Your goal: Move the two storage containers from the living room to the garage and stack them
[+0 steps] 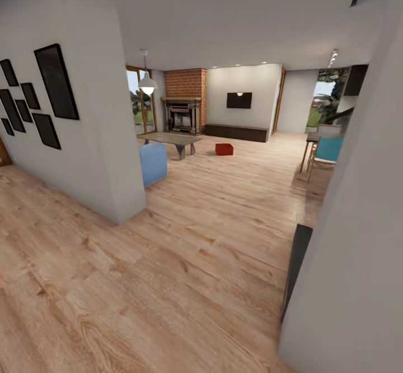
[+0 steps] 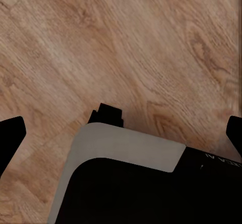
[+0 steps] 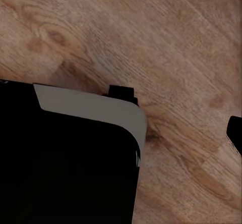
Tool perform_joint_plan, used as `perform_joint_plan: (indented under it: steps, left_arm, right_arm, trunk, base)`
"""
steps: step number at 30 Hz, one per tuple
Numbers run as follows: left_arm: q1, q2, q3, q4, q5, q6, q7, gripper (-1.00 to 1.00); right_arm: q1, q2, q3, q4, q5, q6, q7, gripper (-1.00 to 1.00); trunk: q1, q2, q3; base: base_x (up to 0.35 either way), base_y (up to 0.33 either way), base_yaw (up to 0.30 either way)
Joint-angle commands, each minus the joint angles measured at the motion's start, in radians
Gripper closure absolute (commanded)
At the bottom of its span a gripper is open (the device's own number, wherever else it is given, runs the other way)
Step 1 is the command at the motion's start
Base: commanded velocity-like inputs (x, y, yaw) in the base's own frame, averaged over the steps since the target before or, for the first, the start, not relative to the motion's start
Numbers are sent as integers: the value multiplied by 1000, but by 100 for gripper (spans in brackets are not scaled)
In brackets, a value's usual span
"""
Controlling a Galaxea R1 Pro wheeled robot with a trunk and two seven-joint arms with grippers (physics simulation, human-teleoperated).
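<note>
Red-orange storage container [image 1: 224, 149] sits far off on the living room's wood plank floor [image 1: 184, 261] beside the low grey table [image 1: 170, 138], out of reach, so both arms hang over the planks, left gripper [image 2: 121, 133] spread empty, right gripper's state untellable.

left gripper [image 2: 121, 125] hangs spread wide; right gripper's opening cannot be told.

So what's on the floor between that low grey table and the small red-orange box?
In the head view, only bare light wood plank floor lies between the low grey table and the red-orange box.
</note>
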Motion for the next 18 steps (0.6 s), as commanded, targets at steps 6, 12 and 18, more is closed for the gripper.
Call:
perform_joint_plan:
  steps: [6, 12, 18]
  left_arm:
    - [-1, -1, -5, 1, 7, -4, 0, -100]
    - [-1, -3, -5, 1, 7, -4, 0, -100]
    - [-1, -3, -5, 1, 7, -4, 0, -100]
  right_arm:
    - [-1, -1, 5, 3, 6, -7, 1, -100]
    - [-1, 0, 12, 3, 15, -4, 2, -100]
    - [-1, -1, 13, 3, 16, -4, 1, -100]
  trunk:
    - [1, 0, -1]
    - [1, 0, -1]
    - [1, 0, -1]
  base:
    - [322, 0, 0]
    - [322, 0, 0]
    - [322, 0, 123]
